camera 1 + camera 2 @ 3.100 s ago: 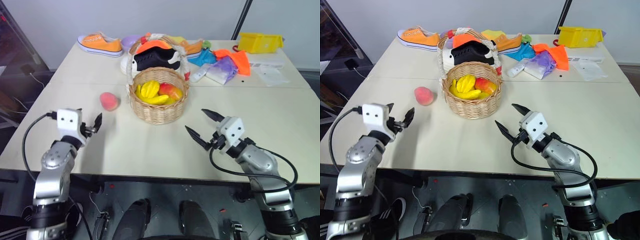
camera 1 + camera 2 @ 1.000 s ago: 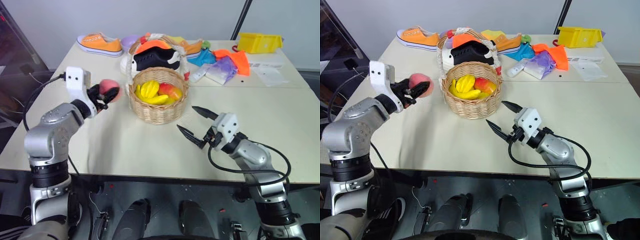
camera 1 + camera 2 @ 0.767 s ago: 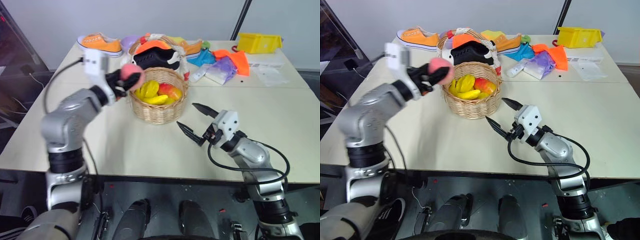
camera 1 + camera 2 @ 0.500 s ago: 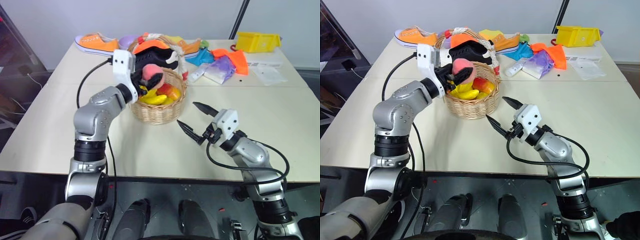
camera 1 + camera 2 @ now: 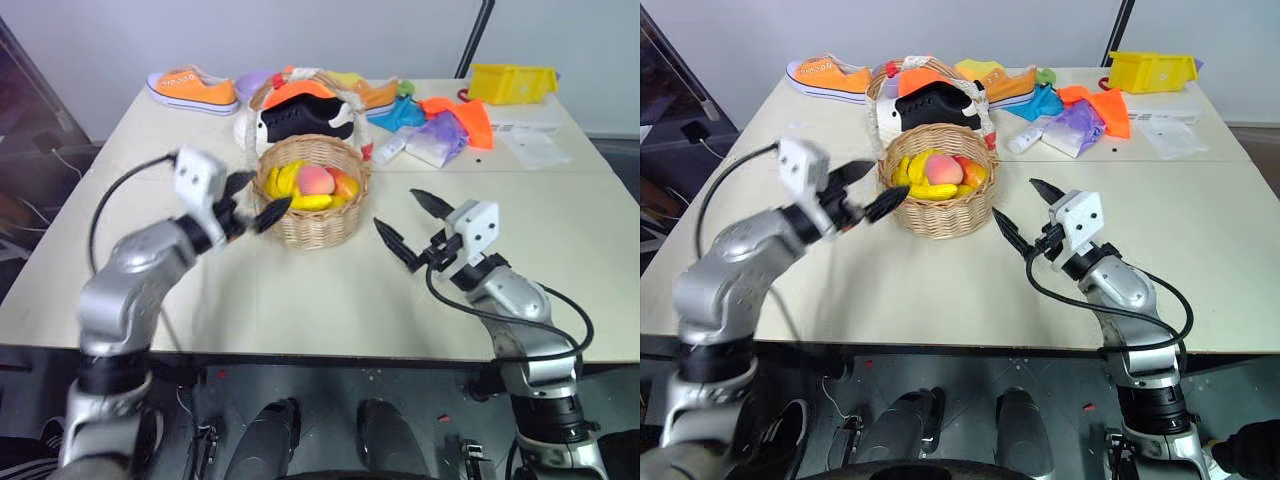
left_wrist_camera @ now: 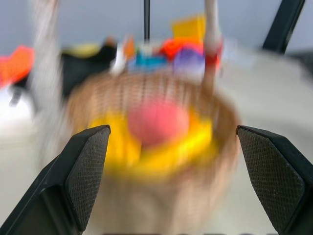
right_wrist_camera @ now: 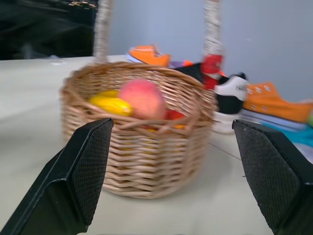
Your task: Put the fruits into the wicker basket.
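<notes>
Fingers (image 5: 885, 204) of left gripper (image 5: 872, 190) spread wide, empty, tips just beside the near-left rim of the wicker basket (image 5: 937, 208). Fingers of right gripper (image 5: 1028, 211) likewise apart, empty, near the basket's right side, not touching. Peach (image 5: 946, 170) resting inside basket on top of banana (image 5: 932, 191), star fruit (image 5: 913, 167) and mango (image 5: 974, 174). Basket standing on table (image 5: 940, 290), ahead of both grippers and between them.

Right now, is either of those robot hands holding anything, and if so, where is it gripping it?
Nothing is held. The left gripper and the right gripper are both open and empty, either side of the basket, and the peach lies in it.
</notes>
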Robot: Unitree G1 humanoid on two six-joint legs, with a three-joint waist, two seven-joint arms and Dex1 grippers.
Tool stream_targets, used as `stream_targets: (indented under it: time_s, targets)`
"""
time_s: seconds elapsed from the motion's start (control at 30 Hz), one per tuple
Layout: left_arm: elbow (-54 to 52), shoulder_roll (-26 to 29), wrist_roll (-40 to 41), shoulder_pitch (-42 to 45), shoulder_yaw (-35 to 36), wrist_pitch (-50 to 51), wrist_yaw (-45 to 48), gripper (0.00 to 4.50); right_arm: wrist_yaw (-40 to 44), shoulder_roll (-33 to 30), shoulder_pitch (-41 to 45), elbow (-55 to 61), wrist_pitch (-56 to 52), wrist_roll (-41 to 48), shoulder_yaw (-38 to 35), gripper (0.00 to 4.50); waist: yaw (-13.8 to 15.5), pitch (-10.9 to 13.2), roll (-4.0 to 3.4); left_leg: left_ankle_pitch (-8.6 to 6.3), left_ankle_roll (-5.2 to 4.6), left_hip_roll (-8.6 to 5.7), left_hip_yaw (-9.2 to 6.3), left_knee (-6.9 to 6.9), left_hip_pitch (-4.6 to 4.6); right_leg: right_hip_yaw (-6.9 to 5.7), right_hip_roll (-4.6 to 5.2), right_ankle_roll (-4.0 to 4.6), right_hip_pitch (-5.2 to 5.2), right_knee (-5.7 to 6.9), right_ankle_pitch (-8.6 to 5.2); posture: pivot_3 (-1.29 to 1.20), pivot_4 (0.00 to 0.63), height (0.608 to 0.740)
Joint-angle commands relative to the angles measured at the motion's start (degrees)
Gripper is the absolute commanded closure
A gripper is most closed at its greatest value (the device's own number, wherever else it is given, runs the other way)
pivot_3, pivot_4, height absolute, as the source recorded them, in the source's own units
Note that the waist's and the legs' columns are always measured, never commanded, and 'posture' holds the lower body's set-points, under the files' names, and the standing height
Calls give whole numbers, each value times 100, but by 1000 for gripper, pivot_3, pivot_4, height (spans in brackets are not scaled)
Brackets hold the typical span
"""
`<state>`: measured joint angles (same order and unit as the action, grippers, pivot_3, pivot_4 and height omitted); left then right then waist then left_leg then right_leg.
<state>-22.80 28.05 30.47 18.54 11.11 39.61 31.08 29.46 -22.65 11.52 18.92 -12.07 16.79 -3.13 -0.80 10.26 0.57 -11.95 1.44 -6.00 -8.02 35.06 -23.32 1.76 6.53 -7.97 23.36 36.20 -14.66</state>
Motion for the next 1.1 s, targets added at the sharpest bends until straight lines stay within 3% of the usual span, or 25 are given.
stream_targets:
  time_s: [0.03, 0.17, 0.47, 0.63, 0.87, 0.97, 1.1]
  targets:
    - [-306, -20, 234, -350, 702, -597, 97, 87, -99, 73, 314, -17, -95, 72, -32, 399, 38, 2, 4, 0, 0, 0, -3, 5, -2, -2, 0, 0, -1, 0, 0, 0, 150, 740]
    - [-149, -5, 5, -908, 905, -1651, 467, 87, -187, 166, 1122, -741, -50, -74, 5, 399, 33, 1, 4, 1, 0, -4, 1, 14, -2, -6, 5, 28, -13, -15, -6, 0, 150, 740]
    - [-237, 316, 536, -1850, 997, -1684, 1180, 87, -439, 470, 3169, -3418, 250, -431, -22, 399, 15, -1, -1, 2, 1, 10, 0, -5, -1, -7, -7, 15, 2, -5, 3, 0, 150, 740]
    - [-221, 196, 551, -1858, 906, -1844, 1084, 87, -84, 613, 3546, -3919, 474, -405, 60, 399, -14, -1, -1, 2, 1, 5, 3, -3, -3, -5, -3, 12, 1, -9, 6, 0, 150, 740]
    - [-253, 123, 563, -1768, 841, -1846, 901, 87, -203, 689, 3608, -4031, 600, -504, 18, 399, -16, -1, -2, 2, 1, 6, 1, -3, -3, -5, -5, 12, 3, -7, 7, 0, 150, 740]
    - [-217, 120, 521, -1731, 787, -1880, 895, 0, -199, 767, 3578, -3963, 637, -530, 89, 1219, -29, -1, -2, 2, 1, 7, 1, -4, -3, -5, -5, 12, 5, -6, 7, 0, 150, 740]
    - [-160, 158, 527, -1703, 733, -1890, 912, 0, -220, 800, 3494, -3954, 564, -544, 69, 3254, -27, -1, -3, 2, 1, 7, 1, -5, -3, -5, -6, 12, 7, -5, 7, 0, 150, 740]
